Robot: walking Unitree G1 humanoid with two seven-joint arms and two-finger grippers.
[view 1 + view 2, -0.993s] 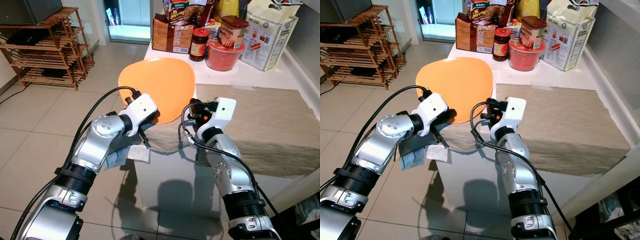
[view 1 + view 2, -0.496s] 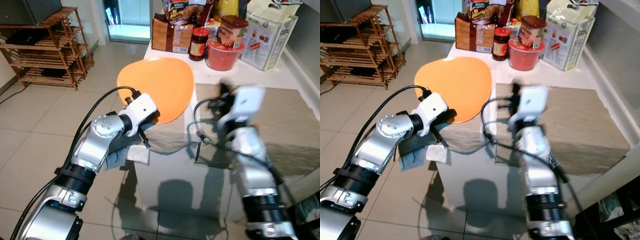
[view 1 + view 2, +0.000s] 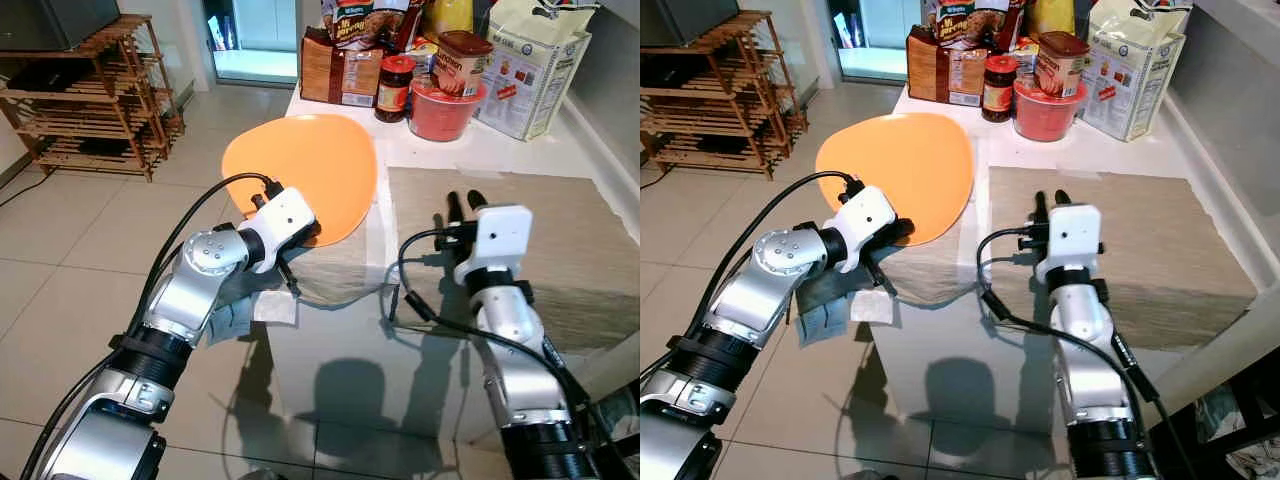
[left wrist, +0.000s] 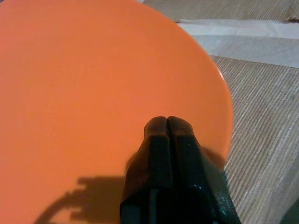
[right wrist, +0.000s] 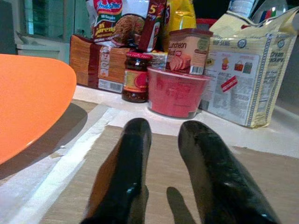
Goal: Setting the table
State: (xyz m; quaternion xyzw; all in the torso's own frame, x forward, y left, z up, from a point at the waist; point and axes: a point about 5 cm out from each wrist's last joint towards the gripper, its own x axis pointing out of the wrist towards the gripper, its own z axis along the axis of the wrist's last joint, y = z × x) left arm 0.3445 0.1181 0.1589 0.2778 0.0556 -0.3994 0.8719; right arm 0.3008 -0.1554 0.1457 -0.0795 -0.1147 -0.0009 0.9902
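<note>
As fingers (image 4: 167, 128) pinch: one plate (image 3: 300, 175).

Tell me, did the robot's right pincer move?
Yes. The right pincer left the orange plate and swung to the robot's right; it now hovers open over the beige mat.
</note>
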